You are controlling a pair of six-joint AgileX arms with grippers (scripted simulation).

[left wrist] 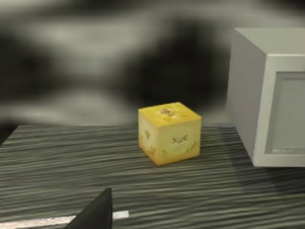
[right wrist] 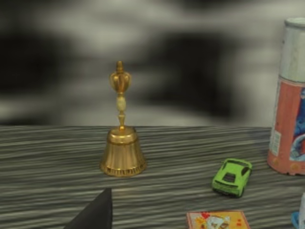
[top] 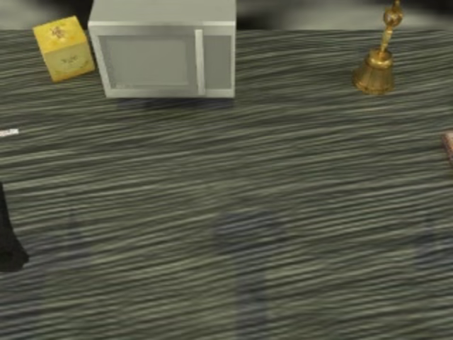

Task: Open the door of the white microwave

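Two arms: both sit at the near edge of the worktop, neither close to the oven.
Left arm: only a dark part shows at the top view's left edge, well apart from the white microwave.
Left jaws: a dark wedge pokes into the left wrist view; whether they are open or closed, I cannot tell.
Right jaws: a like dark wedge in the right wrist view; their state cannot be told either.
White microwave: stands at the far left of the worktop, front facing the near side.
Door: flush with the oven's front, closed, its grey window wide, its thin handle strip beside the plain control panel.
Yellow cube: just left of the microwave, apart from it.
Brass handbell: upright at the far right.
Green toy car: near the bell, beside a printed can and a playing card.
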